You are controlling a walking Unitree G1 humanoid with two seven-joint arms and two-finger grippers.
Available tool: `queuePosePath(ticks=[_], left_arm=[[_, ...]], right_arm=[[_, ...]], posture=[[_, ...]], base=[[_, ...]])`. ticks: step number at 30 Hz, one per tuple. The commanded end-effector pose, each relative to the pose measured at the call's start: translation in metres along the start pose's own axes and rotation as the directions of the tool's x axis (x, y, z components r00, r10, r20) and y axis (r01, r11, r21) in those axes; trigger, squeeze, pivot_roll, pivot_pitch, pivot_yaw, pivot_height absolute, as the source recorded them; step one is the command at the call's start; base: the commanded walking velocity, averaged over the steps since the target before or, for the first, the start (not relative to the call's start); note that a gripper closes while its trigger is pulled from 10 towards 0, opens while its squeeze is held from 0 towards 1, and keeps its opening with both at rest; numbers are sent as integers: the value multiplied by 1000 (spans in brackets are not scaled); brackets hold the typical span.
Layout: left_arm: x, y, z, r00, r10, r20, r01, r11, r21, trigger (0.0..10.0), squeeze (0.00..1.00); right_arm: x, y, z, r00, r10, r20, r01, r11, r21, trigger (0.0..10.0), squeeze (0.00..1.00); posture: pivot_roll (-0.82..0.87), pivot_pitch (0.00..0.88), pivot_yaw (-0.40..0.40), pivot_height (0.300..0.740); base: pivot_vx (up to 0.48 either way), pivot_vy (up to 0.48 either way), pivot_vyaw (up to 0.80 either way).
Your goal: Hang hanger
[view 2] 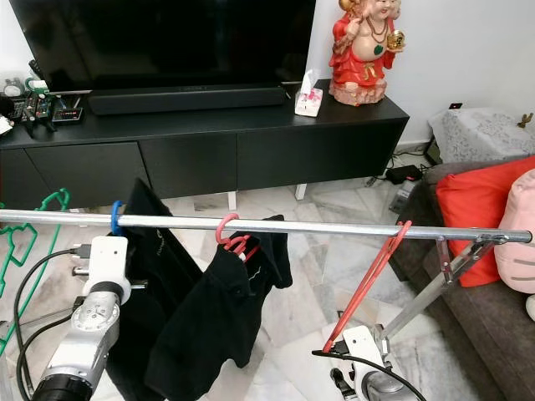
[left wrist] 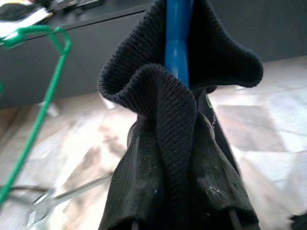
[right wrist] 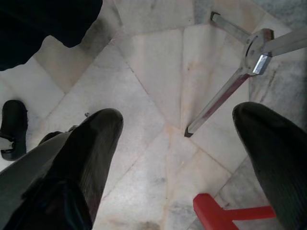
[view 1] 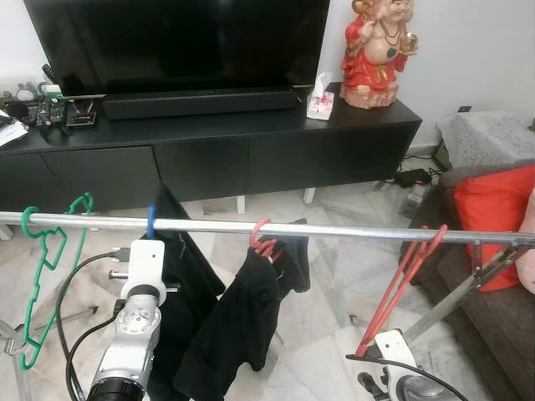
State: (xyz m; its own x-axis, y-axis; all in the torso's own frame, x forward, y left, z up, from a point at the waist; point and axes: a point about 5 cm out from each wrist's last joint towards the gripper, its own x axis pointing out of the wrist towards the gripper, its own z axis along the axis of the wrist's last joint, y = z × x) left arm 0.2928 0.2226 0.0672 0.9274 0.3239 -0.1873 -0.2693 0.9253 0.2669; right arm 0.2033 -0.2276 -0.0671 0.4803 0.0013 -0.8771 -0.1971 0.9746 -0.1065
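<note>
Blue plastic, the hanger (view 1: 151,220) hooks over the steel rail (view 1: 334,229) with a black garment (view 1: 185,276) draped on it; in the left eye view the left arm reaches up just under the rail at that hook. A red hanger (view 1: 399,288) leans from the rail towards the right gripper (right wrist: 177,139) low beside it.

Right eye view: the same row, with a pink hanger (view 2: 231,237) carrying another dark garment.

Left wrist view: the left gripper (left wrist: 180,189) is clamped on the knit cloth around the blue neck, apparently. Soft, light, slippery; grip the stiff neck.

Right wrist view: fingers spread, empty, above the floor.
</note>
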Motion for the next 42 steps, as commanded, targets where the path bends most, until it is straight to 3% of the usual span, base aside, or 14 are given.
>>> queuePosePath(ticks=[1,11,17,25,27,32,35,42], left_arm=[[1,13,-6,997,62,-45,-62,998,7,10000,0],[-1,23,-18,990,101,-103,-101,995,-2,10000,0],[-3,16,-17,995,23,-93,-24,1000,-1,10000,0],[-21,23,-39,987,-39,-156,51,996,73,10000,0],[-31,32,-45,984,-32,-174,47,995,83,10000,0],[-32,33,-46,984,-35,-177,51,995,84,10000,0],[-43,41,-47,983,-17,-184,33,996,85,10000,0],[-50,36,-35,983,-43,-177,56,996,75,10000,0]], right_arm=[[-1,-4,2,1000,-7,4,7,1000,-7,10000,0],[-1,-4,4,1000,-5,6,5,1000,-9,10000,0],[-1,-4,4,1000,-5,7,5,1000,-9,10000,0],[-1,-4,4,1000,-4,7,4,1000,-9,10000,0],[-1,-4,4,1000,-4,5,4,1000,-11,10000,0],[-1,-4,4,1000,-4,5,4,1000,-12,10000,0],[-1,-4,4,1000,-1,6,1,1000,-19,10000,0],[-1,-3,4,1000,0,9,0,1000,-17,10000,0]], posture=[[-56,0,-90,732],[-54,0,-96,732],[-57,0,-94,732],[-51,0,-91,732],[-48,0,-92,732],[-48,0,-92,732],[-33,0,-98,732],[-30,0,-88,732]], base=[[0,0,0],[0,0,0],[0,0,0],[0,0,0],[0,0,0],[0,0,0],[0,0,0],[0,0,0]])
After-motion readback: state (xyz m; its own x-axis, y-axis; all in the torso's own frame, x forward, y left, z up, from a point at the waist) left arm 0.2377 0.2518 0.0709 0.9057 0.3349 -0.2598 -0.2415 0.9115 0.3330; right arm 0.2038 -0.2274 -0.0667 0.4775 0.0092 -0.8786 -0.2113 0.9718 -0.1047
